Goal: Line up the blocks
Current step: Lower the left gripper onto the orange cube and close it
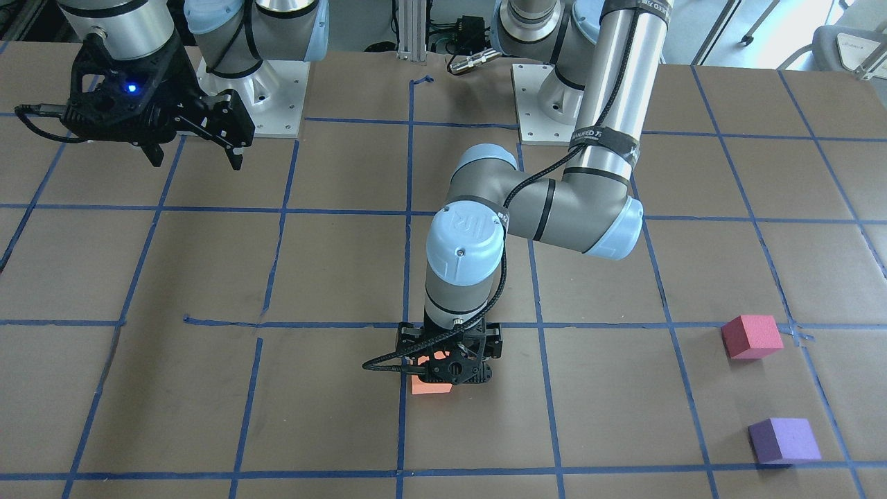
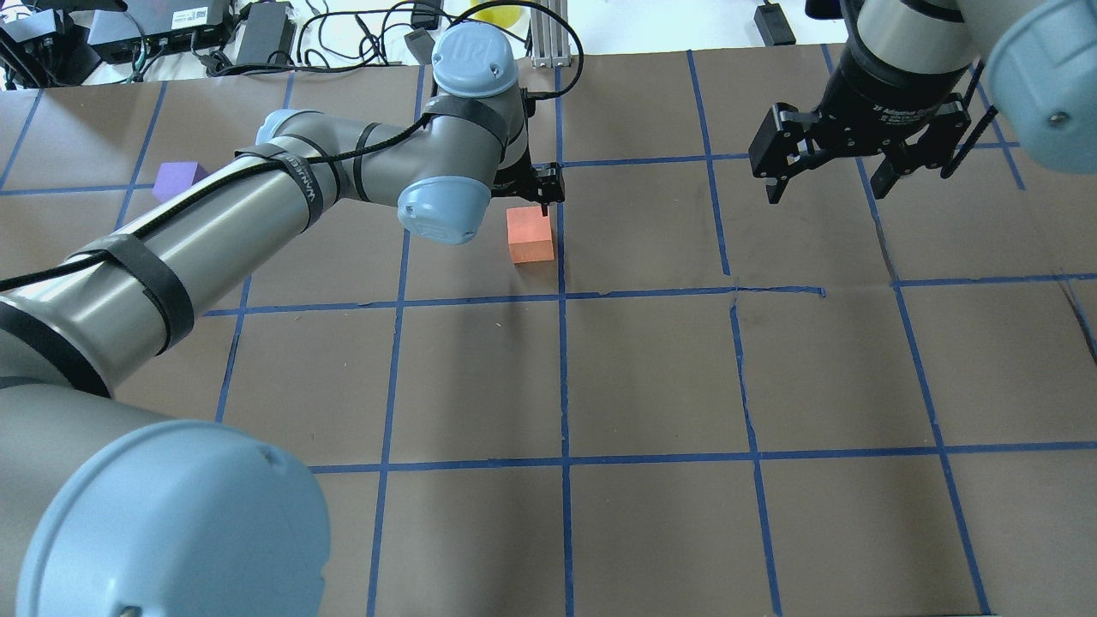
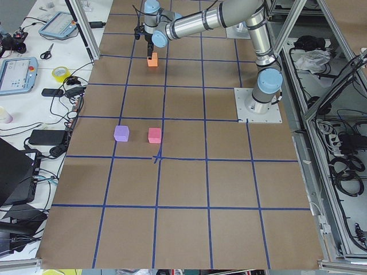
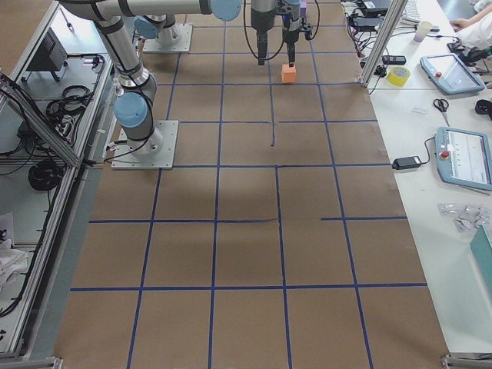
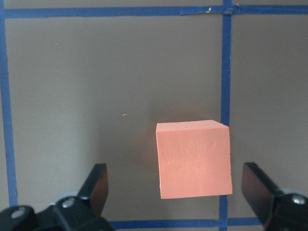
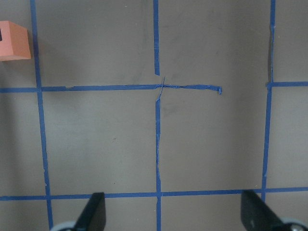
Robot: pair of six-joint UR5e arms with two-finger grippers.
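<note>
The orange block (image 1: 431, 386) rests on the brown table beside a blue tape line; it also shows in the overhead view (image 2: 530, 234) and the left wrist view (image 5: 194, 159). My left gripper (image 1: 450, 367) hangs just over it, open, with a gap between each finger and the block. The pinkish-red block (image 1: 752, 336) and the purple block (image 1: 784, 439) lie apart on the table, far toward my left side. My right gripper (image 2: 827, 171) is open and empty, held above the table on my right; its wrist view shows the orange block (image 6: 13, 41) at the top left edge.
The table (image 2: 651, 377) is brown paper marked with a grid of blue tape. Cables and electronics (image 2: 214, 26) lie beyond its far edge. The arm bases (image 1: 554, 104) stand at the robot's side of the table.
</note>
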